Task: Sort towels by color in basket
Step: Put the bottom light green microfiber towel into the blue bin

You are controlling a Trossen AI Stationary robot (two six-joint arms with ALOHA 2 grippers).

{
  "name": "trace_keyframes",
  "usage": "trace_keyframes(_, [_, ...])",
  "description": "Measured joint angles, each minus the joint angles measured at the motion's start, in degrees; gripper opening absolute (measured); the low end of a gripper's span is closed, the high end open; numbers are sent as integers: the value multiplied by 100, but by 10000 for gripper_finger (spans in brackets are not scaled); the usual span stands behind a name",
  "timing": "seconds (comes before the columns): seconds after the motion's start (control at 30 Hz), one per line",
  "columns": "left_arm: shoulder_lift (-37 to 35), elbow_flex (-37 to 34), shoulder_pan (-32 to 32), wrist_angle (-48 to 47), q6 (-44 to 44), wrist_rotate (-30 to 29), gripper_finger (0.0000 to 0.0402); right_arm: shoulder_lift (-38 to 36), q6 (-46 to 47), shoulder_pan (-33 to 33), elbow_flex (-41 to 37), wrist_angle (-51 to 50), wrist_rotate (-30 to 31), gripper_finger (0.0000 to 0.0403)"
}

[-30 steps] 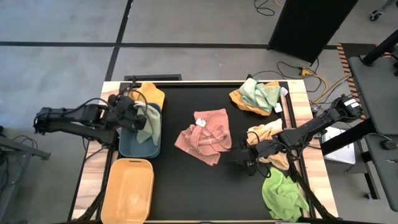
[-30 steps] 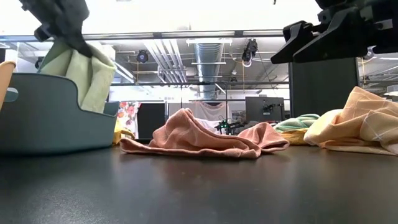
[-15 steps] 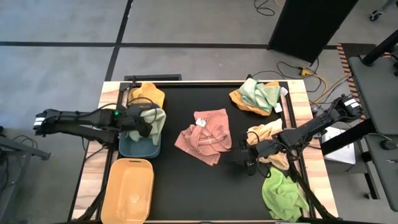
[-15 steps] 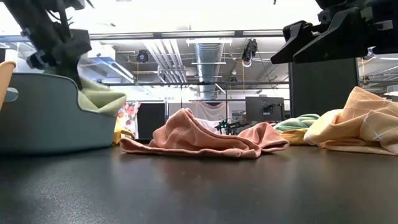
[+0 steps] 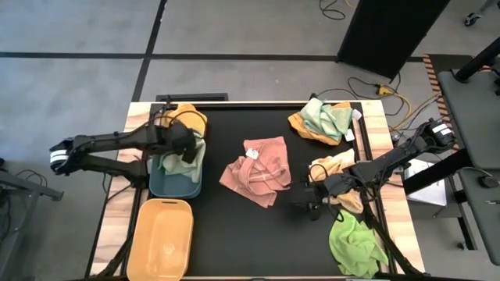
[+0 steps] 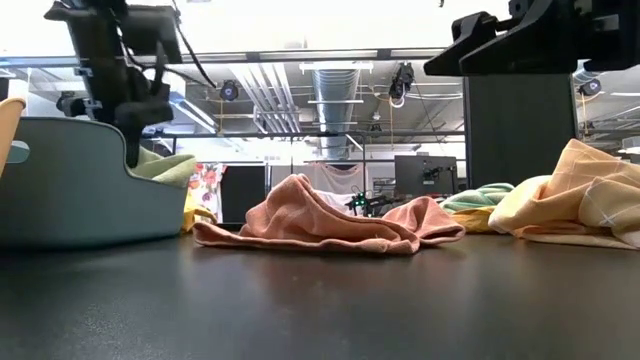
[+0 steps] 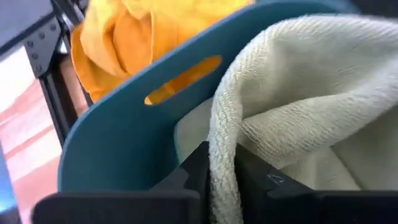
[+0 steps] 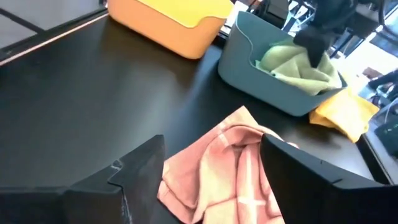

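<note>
Hidden: the floor of the blue basket (image 5: 173, 184) is covered by the pale green towel (image 5: 188, 156); the left wrist view shows basket wall and towel, and the mustard towel beyond.
Left gripper (image 5: 186, 146): over the blue basket's far end; a fold of the pale green towel runs between its fingers, but whether they pinch it cannot be told.
Baskets: two, the blue one and an orange basket (image 5: 162, 238) nearer the table's front edge, side by side on the left.
Mustard towel (image 5: 187, 120): on the table (image 5: 234, 234) just beyond the blue basket.
Pink towel (image 5: 256, 170): crumpled mid-table, clear of both arms.
Far right pile: a mint towel (image 5: 326, 117) lying on an orange towel (image 5: 301, 124).
Right gripper (image 5: 306, 198): fingers spread apart, holding nothing, pointing at the pink towel.
Peach towel (image 5: 337, 167): partly under the right arm.
Lime towel (image 5: 353, 243): at the front right corner.
Towels: seven counted.
</note>
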Motion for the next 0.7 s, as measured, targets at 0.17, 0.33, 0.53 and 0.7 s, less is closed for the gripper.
trace_keyframes(0.17, [500, -11, 459, -210, -78, 255, 91, 0, -3, 0, 0, -99, 0, 262])
trace_keyframes(0.33, [916, 2, 656, -250, -127, 280, 121, 0, 41, 0, -2, -150, 0, 260])
trace_keyframes(0.53, [1112, 572, 658, -914, 149, 364, 135, 0, 41, 2, -4, -155, 0, 249])
trace_keyframes(0.7, [1074, 1347, 644, -1880, 255, 964, 137, 0, 40, 7, -4, -164, 0, 242])
